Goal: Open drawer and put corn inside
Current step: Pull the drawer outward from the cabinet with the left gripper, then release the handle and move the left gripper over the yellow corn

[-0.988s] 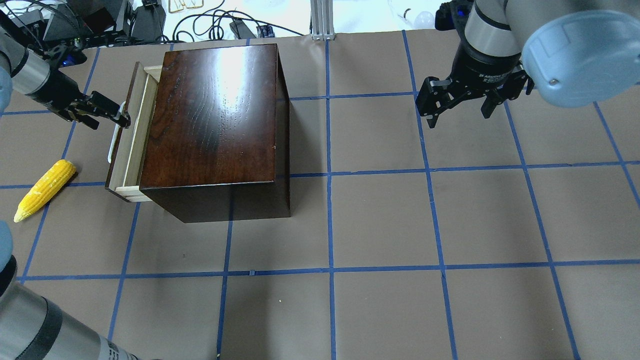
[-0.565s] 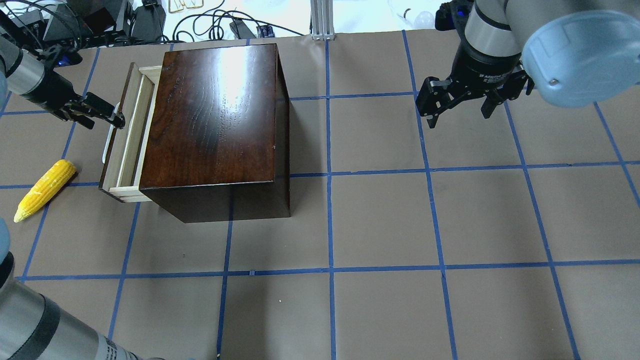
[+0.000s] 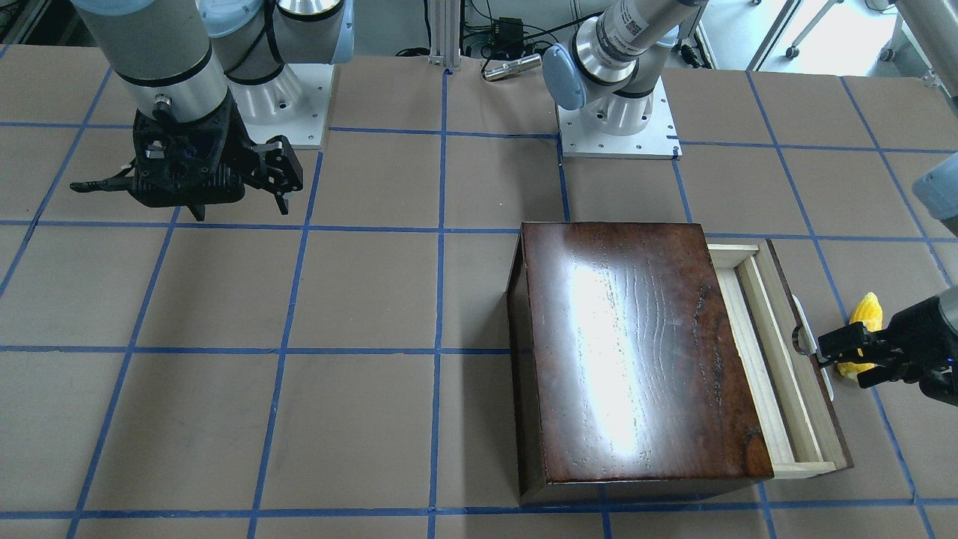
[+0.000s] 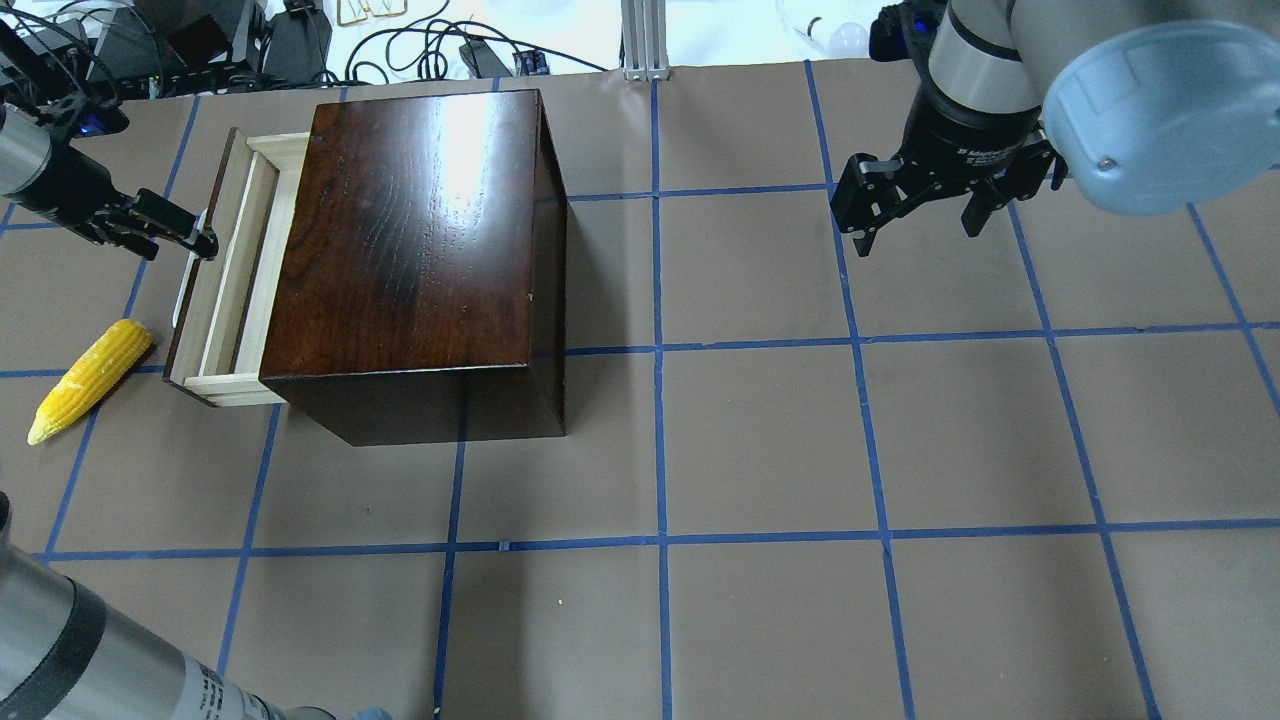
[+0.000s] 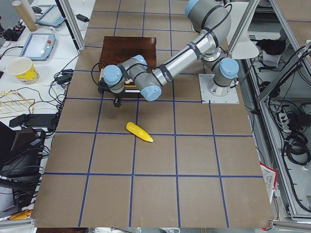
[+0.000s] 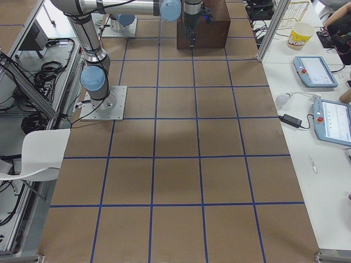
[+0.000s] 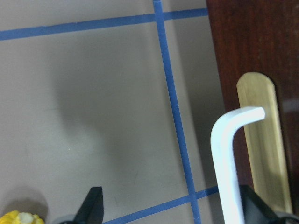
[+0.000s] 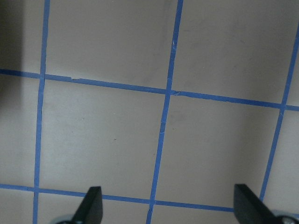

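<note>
Brown desk [image 4: 760, 440]: corn [image 4: 88, 381] slanted, just robot-side of spread, empty left claw [image 4: 182, 238] at drawer [image 4: 225, 290]; right claw [image 4: 920, 235] spread, far.

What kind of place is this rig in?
Most likely a robotics lab: a table taped in a blue grid, teach pendants on the side bench, and aluminium framing at the table edge.
</note>
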